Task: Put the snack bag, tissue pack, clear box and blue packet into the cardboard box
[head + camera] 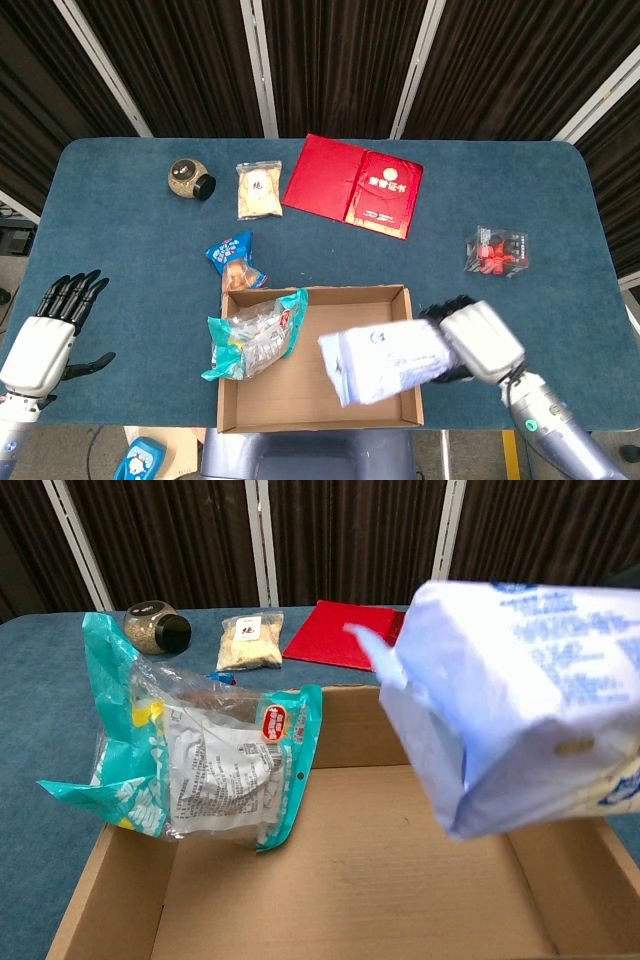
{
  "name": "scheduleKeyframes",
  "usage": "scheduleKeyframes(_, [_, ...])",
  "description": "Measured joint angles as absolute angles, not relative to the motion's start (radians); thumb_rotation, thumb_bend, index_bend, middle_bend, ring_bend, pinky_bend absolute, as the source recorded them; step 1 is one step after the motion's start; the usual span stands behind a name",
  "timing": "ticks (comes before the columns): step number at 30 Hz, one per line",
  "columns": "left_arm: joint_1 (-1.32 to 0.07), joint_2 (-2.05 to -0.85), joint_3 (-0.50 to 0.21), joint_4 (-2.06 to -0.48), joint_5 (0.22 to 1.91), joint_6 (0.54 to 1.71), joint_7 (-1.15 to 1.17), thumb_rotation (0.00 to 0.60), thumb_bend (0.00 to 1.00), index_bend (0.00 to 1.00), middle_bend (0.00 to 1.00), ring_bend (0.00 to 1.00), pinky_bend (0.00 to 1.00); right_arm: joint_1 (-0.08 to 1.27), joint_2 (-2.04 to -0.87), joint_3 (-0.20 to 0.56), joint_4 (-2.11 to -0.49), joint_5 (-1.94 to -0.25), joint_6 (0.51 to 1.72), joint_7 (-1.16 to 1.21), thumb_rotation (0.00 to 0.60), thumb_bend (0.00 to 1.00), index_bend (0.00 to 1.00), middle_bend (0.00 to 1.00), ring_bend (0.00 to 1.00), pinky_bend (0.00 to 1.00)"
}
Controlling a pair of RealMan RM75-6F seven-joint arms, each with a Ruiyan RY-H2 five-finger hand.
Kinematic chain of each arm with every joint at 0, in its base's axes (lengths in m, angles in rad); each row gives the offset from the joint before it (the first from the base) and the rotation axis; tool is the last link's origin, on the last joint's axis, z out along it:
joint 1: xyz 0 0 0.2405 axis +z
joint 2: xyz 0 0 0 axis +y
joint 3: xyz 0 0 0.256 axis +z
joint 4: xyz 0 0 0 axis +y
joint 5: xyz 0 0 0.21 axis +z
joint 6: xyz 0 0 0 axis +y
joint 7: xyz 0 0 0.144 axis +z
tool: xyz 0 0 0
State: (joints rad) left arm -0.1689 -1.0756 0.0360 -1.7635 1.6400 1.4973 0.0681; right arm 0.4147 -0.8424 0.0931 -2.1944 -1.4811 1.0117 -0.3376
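Blue-topped counter (120,260) carrying a cardboard box (405,330) at its near edge. Behind the box's far-left corner, just beside it, a blue packet (230,250). Farther back from the box, a round jar (188,179) on its side, a small clear pouch (258,190) and an open red folder (355,185). Right of the box and farther back, well apart, a clear box (497,251) with red contents.

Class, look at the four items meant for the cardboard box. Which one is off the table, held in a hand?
The tissue pack: the right hand holds it over the box, unlike the others.
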Motion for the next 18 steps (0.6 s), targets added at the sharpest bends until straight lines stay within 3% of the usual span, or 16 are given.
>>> scheduleKeyframes(3, [-0.169,-1.075,0.034,-1.761,1.639,1.496,0.061,0.600,0.00,0.00,0.00,0.00,0.00,0.429,-0.845,0.081,-2.212,-1.467,0.974,-0.375,0.600,0.02,0.07,0.00,0.00,0.04])
scheduleKeyframes(8, [-0.169,-1.074,0.031,-1.756,1.637,1.493,0.049,0.600,0.00,0.00,0.00,0.00,0.00,0.449,-0.841,0.089,-2.235,-1.396,0.962,-0.408,0.600,0.02,0.06,0.00,0.00,0.01])
scheduleKeyframes(18, [-0.168,-1.076,0.026,-1.749,1.633,1.485,0.043,0.600,0.00,0.00,0.00,0.00,0.00,0.473,-0.803,0.182,-2.198,-1.241,1.049,-0.410,0.600,0.02,0.03,0.00,0.00,0.00])
